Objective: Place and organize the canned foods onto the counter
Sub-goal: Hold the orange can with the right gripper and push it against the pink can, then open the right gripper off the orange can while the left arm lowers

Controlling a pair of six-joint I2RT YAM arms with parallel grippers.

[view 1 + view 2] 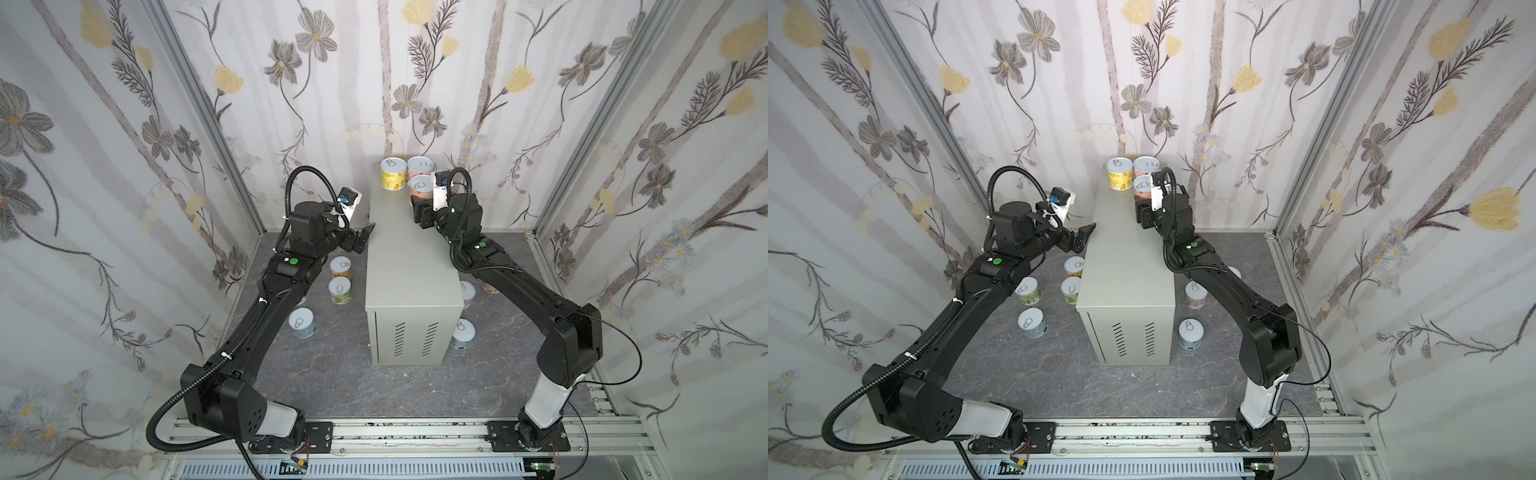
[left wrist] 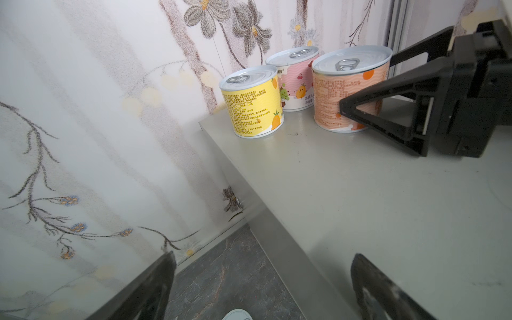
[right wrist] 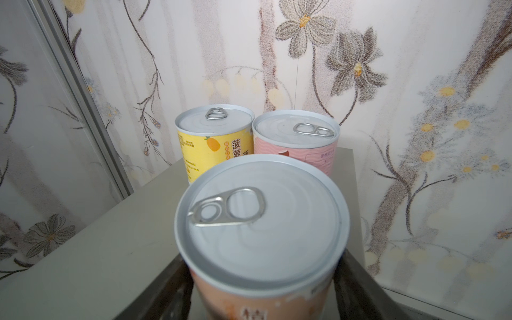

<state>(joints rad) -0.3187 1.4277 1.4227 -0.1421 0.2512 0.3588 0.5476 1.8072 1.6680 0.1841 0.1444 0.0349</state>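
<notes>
Three cans stand upright at the far end of the counter (image 2: 360, 180), close to the back wall. A yellow can (image 2: 252, 105) and a pink can (image 2: 293, 86) sit side by side at the far edge, with an orange can (image 2: 329, 91) just in front of the pink one. Each is a short cylinder with a glossy printed label and a ringed silver lid carrying a pull-tab. My right gripper (image 2: 361, 83) is clamped on the orange can, one black triangular finger on each side of the label, and the can's base sits on the counter top. The counter is a tall oblong box of grey-beige painted metal, flat and matte on top, with two columns of vent slits in its front. My left gripper (image 1: 362, 237) hangs beside the counter's left edge with its jaws spread wide. Seven further cans stand on the floor (image 1: 332, 374), a dark grey marbled surface. Left of the counter I see an amber can (image 1: 1074, 266), a green can (image 1: 1071, 289), a lime can (image 1: 1028, 291) tucked against the left arm, and a blue can (image 1: 1032, 322). On the right are a second pink can (image 1: 1196, 293), a second blue can (image 1: 1190, 332) and a last can (image 1: 492, 287), mostly hidden by the right arm. Floral wallpaper (image 1: 332, 104) with a grainy, woven look covers the walls.
</notes>
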